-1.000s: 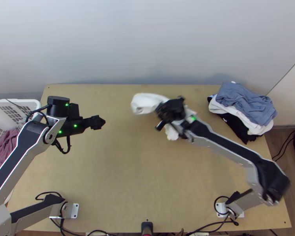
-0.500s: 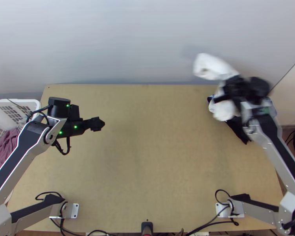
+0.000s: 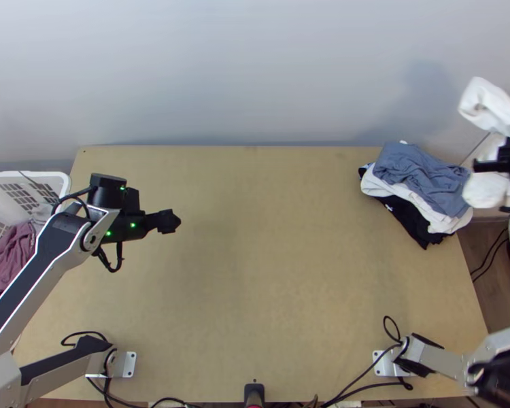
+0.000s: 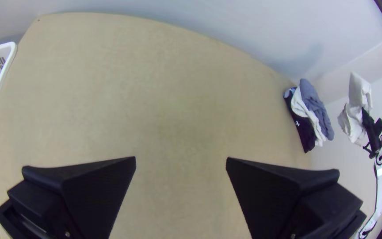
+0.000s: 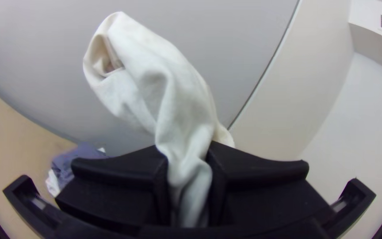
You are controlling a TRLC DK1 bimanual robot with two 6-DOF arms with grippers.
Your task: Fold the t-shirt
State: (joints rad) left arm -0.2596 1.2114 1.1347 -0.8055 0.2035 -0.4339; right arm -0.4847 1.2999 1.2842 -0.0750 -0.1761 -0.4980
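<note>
1. Top view, change: we see that the right pincer has carried the white shirt from mid-tabletop, across the pile, to a raised position beyond the pile's right side. The pile matches its earlier lie. The left pincer has barely shifted; it hangs over the left part of the tabletop, near the basket.

2. Left wrist view: we find the left pincer's fingers spread, nothing between them. Farther off, the shirt hangs from the right pincer, apart from the pile.

3. Right wrist view: we confirm that the right pincer is clamped on the shirt at a gathered middle part. One bunched end stands out past the fingers, with an open fold at its tip. We cannot tell sleeve from hem.

4. Right wrist view, meaning: we judge that the shirt is already folded. We should lay the shirt on top of the pile with the right pincer. Caution: if the grip slips here, the shirt may drop beyond the tabletop.
</note>
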